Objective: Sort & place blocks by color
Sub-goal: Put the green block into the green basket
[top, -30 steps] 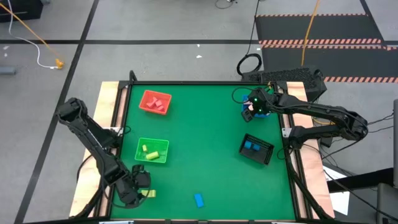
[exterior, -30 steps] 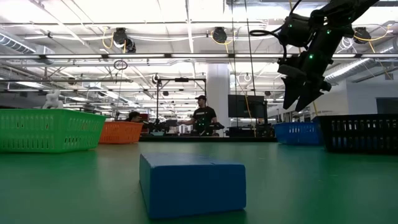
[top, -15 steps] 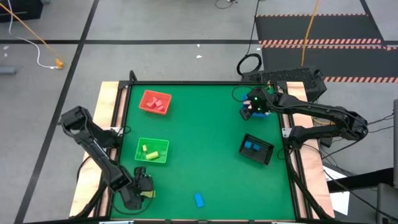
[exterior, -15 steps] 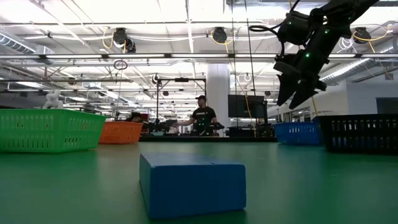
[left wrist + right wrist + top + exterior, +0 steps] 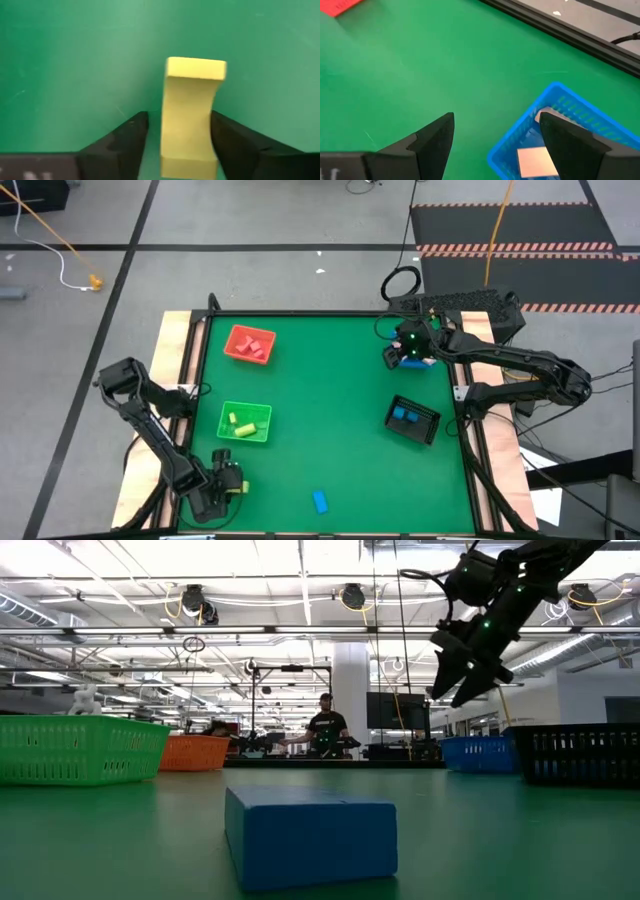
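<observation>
The left gripper (image 5: 232, 486) is down at the near left corner of the green table (image 5: 330, 390), its fingers standing either side of a yellow block (image 5: 192, 115); in the left wrist view a sliver of green shows on one side, so whether the jaws grip it yet or only bracket it I cannot tell. It is there because the green basket (image 5: 246, 421), just beyond it, already holds two yellow pieces, and this block most likely belongs with them. The right gripper (image 5: 397, 356) hangs raised over the far right of the table with its fingers spread wide and nothing between them, above a small blue basket (image 5: 550, 135) that holds at least one pale tan piece; that suits an arm waiting or one that is done there. The red basket (image 5: 249, 344) at the far left holds red blocks, and the black basket (image 5: 412, 419) on the right holds blue ones. One blue block (image 5: 320, 501) lies loose near the front edge, well apart from either gripper, so the sorting looks nearly done but not finished.
</observation>
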Controlling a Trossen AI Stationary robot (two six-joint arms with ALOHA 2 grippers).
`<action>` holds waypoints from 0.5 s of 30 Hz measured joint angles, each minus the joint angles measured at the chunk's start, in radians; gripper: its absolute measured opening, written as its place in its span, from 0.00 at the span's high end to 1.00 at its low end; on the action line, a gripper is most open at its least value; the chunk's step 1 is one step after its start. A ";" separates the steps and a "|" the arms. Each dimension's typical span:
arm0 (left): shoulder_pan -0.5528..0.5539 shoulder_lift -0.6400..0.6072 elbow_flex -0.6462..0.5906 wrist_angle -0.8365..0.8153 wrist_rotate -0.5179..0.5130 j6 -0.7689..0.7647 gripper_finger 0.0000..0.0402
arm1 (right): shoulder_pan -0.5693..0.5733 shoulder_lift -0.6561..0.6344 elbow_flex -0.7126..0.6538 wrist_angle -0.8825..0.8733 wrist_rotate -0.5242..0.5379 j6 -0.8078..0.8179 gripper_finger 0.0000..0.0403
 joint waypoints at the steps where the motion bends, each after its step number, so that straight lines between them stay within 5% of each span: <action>1: 0.003 0.000 -0.001 -0.002 -0.003 -0.015 0.51 | 0.000 0.000 0.000 0.005 0.000 0.000 0.30; 4: 0.012 -0.002 -0.001 0.002 -0.007 -0.068 0.68 | 0.000 0.000 0.000 0.024 0.000 0.000 0.30; 15: 0.057 -0.096 0.039 0.060 -0.120 0.018 0.68 | 0.000 0.000 0.000 0.052 0.000 0.000 0.30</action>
